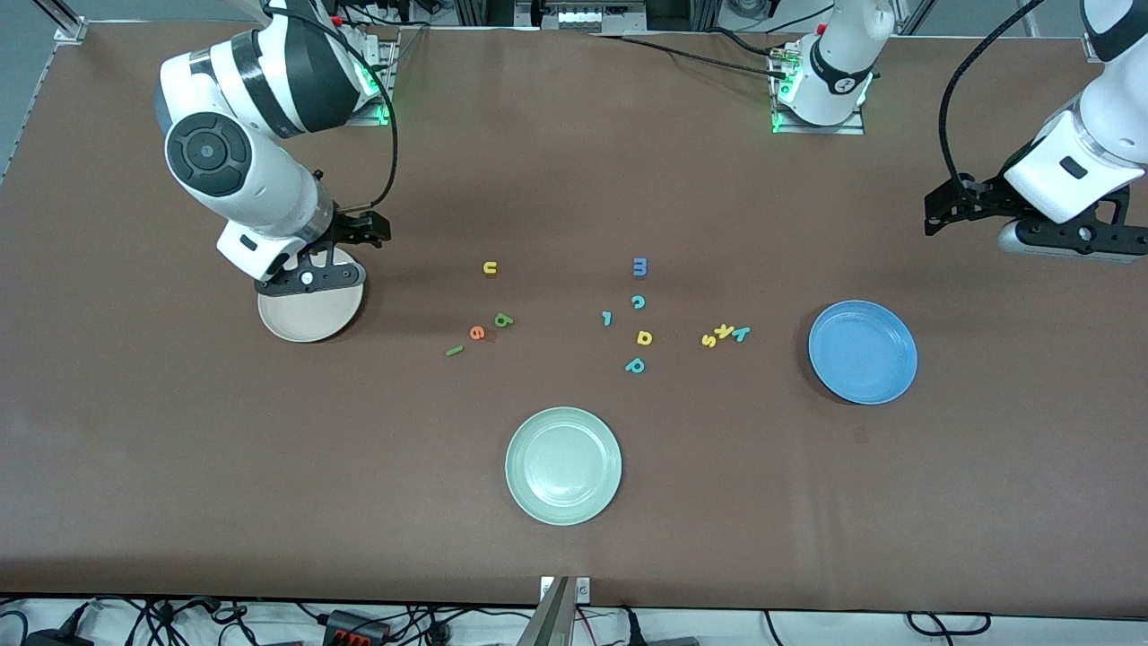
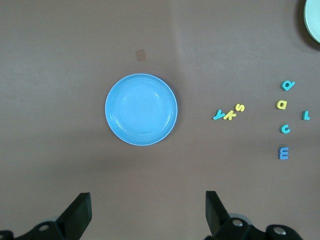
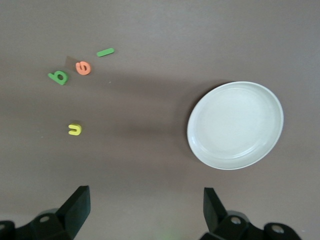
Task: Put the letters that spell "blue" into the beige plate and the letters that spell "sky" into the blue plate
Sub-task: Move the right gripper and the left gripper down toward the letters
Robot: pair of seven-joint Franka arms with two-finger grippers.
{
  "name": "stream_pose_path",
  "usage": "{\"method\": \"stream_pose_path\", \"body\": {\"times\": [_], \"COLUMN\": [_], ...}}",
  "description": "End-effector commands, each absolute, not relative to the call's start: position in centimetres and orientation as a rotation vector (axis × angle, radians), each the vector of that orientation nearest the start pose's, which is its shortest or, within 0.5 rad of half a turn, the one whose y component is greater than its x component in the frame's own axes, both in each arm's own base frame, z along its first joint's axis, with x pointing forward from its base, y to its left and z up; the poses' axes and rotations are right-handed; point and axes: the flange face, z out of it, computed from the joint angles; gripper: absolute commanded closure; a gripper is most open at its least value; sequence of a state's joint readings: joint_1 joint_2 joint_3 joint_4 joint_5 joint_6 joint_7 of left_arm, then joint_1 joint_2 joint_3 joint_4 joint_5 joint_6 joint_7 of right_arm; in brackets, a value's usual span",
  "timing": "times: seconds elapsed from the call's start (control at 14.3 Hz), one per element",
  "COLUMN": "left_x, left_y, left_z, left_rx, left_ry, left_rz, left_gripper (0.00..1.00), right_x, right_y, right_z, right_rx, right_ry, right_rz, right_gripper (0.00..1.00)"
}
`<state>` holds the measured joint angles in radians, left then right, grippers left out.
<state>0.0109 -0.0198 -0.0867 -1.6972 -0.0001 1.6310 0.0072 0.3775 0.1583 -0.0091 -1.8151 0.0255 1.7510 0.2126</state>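
Jaws: both sets are standing wide and holding nothing. The right gripper [image 3: 142, 212] is hanging over the beige plate [image 1: 309, 325] at the right arm's end of the bench [image 1: 179, 467]; the left gripper [image 2: 147, 212] is hovering above bare bench, toward the left arm's end, near the blue plate [image 1: 863, 352].

Letters for "blue": all four are lying flat on the bench, between the beige plate and the middle cluster. The yellow u [image 1: 490, 267] is sitting apart, farther from the front camera; the green b [image 1: 503, 320] and orange e [image 1: 477, 333] are lying just beside each other; the thin green l [image 1: 455, 351] is lying nearest the camera.

Letters for "sky": yellow s [image 1: 708, 340], yellow k [image 1: 725, 332] and teal y [image 1: 741, 335] are lying in a tight row, touching or nearly so, beside the blue plate.

Not wanted: blue m [image 1: 639, 266], teal c [image 1: 638, 302], small teal l-piece [image 1: 607, 318], yellow d [image 1: 644, 337], teal p [image 1: 635, 365], pale green plate [image 1: 563, 465].

Handling, as judged: the letters are looking like thin, light, soft foam, likely yielding under a pinch and sliding easily. Each is probably best taken across its narrow width, fingers reaching down to the bench; the l across its short side. The crowded s-k-y row is risking neighbours being nudged.
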Motion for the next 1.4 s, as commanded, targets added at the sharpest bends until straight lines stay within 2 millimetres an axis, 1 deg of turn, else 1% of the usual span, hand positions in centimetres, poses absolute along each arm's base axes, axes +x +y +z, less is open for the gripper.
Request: {"method": "stream_pose_path", "body": {"times": [0.0,0.28,0.56,0.7,0.77,0.91,1.05,1.12,1.19,1.26,1.33], "left_x": [54.9,54.9,54.9,54.8,54.9,54.9,54.8,54.9,55.1,55.3,55.4], "left_y": [-4.5,-4.6,-4.6,-4.6,-4.6,-4.7,-5.5,-6.3,-8.2,-9.1,-10.2], "left_z": [58.7,58.7,58.7,58.7,58.7,58.7,58.6,58.3,57.3,56.6,55.9], "left_rx": [-3.141,-3.141,-3.141,-3.141,-3.139,-3.141,-3.14,-3.138,-3.134,-3.131,-3.129], "left_ry": [0.129,0.132,0.129,0.132,0.132,0.129,0.146,0.17,0.22,0.245,0.271], "left_rz": [0.077,0.077,0.078,0.08,0.077,0.078,0.078,0.087,0.116,0.135,0.147], "left_gripper": [0.0,0.0,0.0,0.0,0.0,0.0,0.0,0.0,0.0,0.0,0.0], "right_x": [54.3,54.5,55.1,55.1,55.2,55.6,56.1,56.5,56.8,57.0,56.9], "right_y": [21.6,21.4,21.7,21.9,22.2,22.6,23.3,23.4,23.6,24.1,25.6], "right_z": [43.0,43.3,42.5,42.0,41.4,40.3,38.2,37.1,36.5,35.8,35.0], "right_rx": [-3.134,-3.131,-3.13,-3.106,-3.066,-3.063,-3.068,-3.068,-3.072,-3.078,-3.083], "right_ry": [-0.207,-0.198,-0.196,-0.18,-0.152,-0.152,-0.158,-0.15,-0.105,-0.048,-0.016], "right_rz": [0.345,0.329,0.313,0.334,0.357,0.339,0.338,0.327,0.309,0.295,0.277], "right_gripper": [0.0,0.0,0.0,0.0,0.0,0.0,0.0,0.0,0.0,0.0,0.0]}}
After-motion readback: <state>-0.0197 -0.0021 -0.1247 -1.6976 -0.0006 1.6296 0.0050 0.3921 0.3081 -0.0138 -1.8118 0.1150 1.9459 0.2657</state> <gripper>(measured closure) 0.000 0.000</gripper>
